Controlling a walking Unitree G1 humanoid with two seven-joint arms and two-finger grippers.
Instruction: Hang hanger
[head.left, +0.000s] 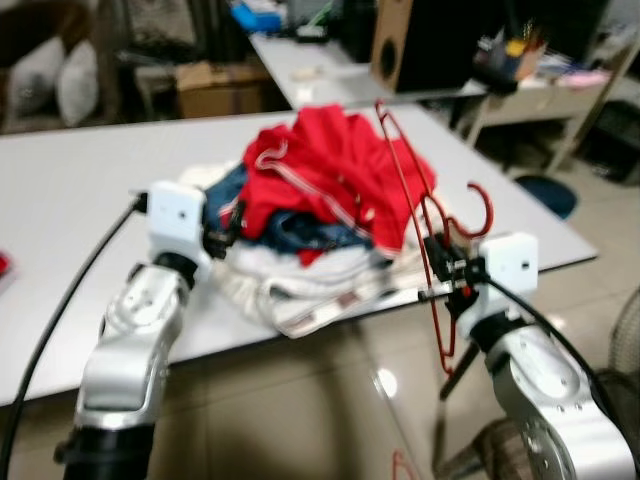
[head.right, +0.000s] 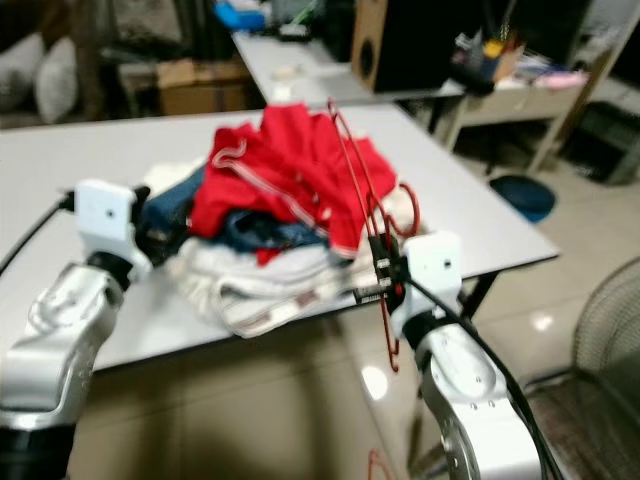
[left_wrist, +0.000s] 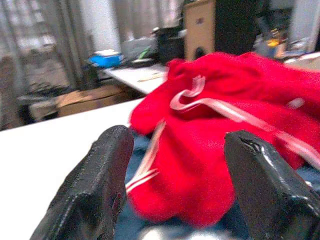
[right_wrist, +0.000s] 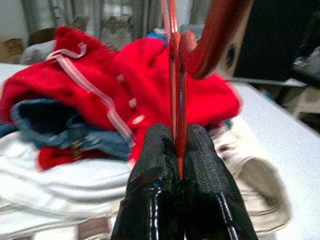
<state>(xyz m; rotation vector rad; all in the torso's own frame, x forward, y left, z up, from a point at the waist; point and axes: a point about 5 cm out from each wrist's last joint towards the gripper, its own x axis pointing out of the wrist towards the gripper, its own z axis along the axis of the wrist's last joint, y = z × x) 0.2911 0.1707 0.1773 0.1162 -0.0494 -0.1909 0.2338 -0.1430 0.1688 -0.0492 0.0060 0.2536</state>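
Note:
A thin red wire hanger stands upright at the table's front right edge, its hook curling to the right. My right gripper is shut on the hanger's frame; in the right wrist view the red wire runs up between the closed fingers. My left gripper is open at the left side of a clothes pile, its two fingers apart and facing a red garment with white stripes, with nothing between them.
The clothes pile of red, blue denim and white items lies on a white table. Behind it stand a second table, a cardboard box and a speaker. A chair stands on the floor at right.

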